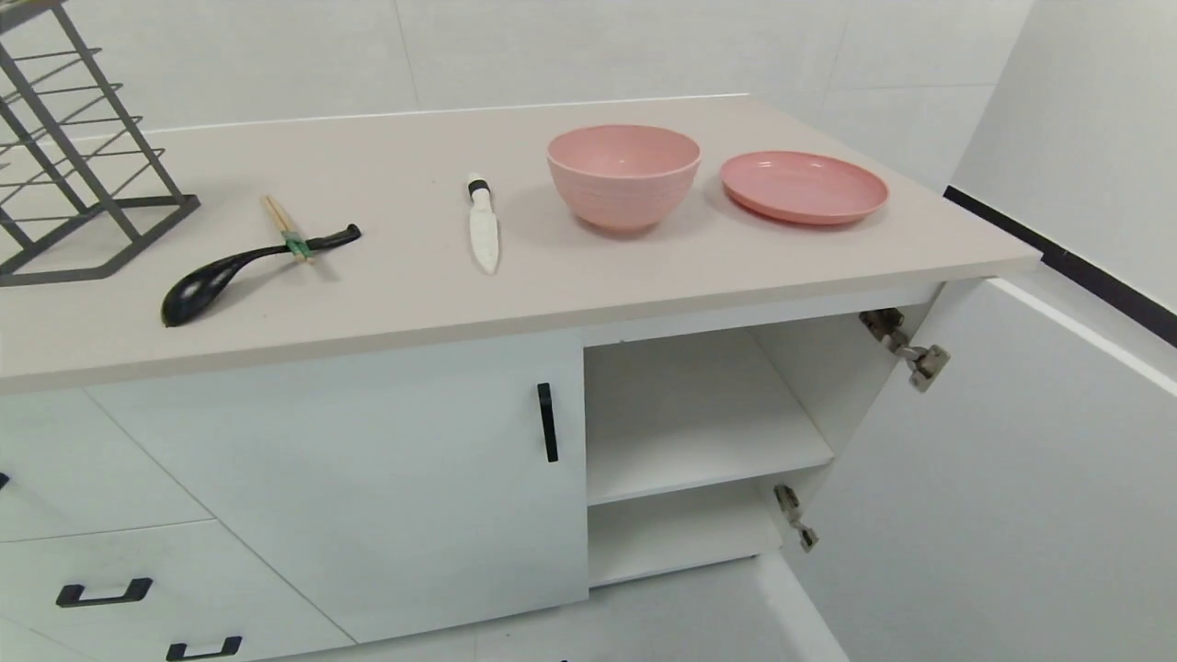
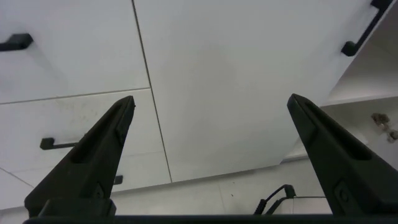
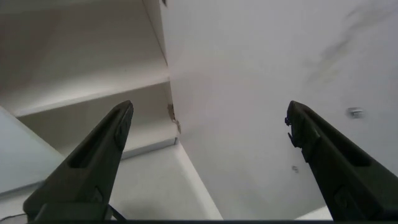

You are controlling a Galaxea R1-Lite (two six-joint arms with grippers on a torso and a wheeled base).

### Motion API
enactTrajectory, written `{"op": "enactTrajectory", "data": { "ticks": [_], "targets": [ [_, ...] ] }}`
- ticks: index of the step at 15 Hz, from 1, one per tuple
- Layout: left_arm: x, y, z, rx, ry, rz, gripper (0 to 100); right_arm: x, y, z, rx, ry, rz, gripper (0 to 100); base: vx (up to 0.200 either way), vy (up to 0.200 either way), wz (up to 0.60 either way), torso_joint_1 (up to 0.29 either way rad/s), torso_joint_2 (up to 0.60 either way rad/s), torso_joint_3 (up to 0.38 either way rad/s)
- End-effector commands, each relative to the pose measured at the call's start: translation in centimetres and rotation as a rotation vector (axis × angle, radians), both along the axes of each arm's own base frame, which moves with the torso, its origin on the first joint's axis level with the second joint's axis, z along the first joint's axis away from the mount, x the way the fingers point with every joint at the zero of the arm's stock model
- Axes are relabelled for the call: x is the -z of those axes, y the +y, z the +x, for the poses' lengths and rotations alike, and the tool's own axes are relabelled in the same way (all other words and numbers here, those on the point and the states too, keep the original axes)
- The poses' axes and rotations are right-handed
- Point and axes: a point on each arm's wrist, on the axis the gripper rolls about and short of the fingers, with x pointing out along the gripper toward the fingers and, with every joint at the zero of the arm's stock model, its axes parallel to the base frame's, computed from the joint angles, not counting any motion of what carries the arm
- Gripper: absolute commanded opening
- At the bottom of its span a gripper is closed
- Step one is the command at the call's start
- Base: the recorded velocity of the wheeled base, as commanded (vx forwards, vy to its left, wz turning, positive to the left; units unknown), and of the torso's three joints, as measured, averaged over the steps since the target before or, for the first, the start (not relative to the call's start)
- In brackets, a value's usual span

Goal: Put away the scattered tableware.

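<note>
Left gripper (image 2: 210, 99) spread wide with nothing between its fingers, facing the closed white cabinet door (image 2: 217, 68), black door handle (image 2: 364, 31) at 2 o'clock, drawer fronts (image 2: 68, 74) at 9, open shelf (image 2: 364, 102) at 3, black cable (image 2: 273, 198) at 5.

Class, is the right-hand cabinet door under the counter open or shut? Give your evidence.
Open. The cabinet door is swung outward, exposing its hinges and the shelves inside.

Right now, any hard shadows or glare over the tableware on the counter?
Head view: even light, only a soft shadow beside the round pink bowl, faint sheen on the glossy black spoon; right wrist view: the white cabinet interior sits in shade.
</note>
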Motion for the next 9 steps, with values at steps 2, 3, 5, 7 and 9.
{"op": "enactTrajectory", "data": {
  "ticks": [2, 3, 5, 7, 9],
  "targets": [
    [0.01, 0.0, 0.01, 0.0, 0.002, -0.001, 100, -0.01, 0.0, 0.01, 0.002, 0.0, 0.002, 100, 0.0, 0.0, 0.0, 0.229, -0.52, -0.2],
    [0.01, 0.0, 0.01, 0.0, 0.002, -0.001, 100, 0.0, 0.0, 0.01, 0.002, 0.001, 0.002, 100, 0.0, 0.0, 0.0, 0.242, -0.48, -0.207],
    [-0.03, 0.0, 0.0, 0.0, 0.0, -0.002, 100, -0.01, 0.0, 0.01, 0.002, 0.0, 0.002, 100, 0.0, 0.0, 0.0, 0.156, -0.47, -0.224],
    [0.01, 0.0, 0.01, 0.0, 0.002, -0.002, 100, -0.01, 0.0, 0.01, 0.002, 0.0, 0.0, 100, 0.0, 0.0, 0.0, 0.105, -0.51, -0.224],
    [0.01, 0.0, 0.01, 0.0, 0.002, -0.002, 100, -0.01, 0.0, 0.01, 0.002, 0.0, 0.0, 100, 0.0, 0.0, 0.0, 0.373, -0.49, -0.227]
  ]
}}
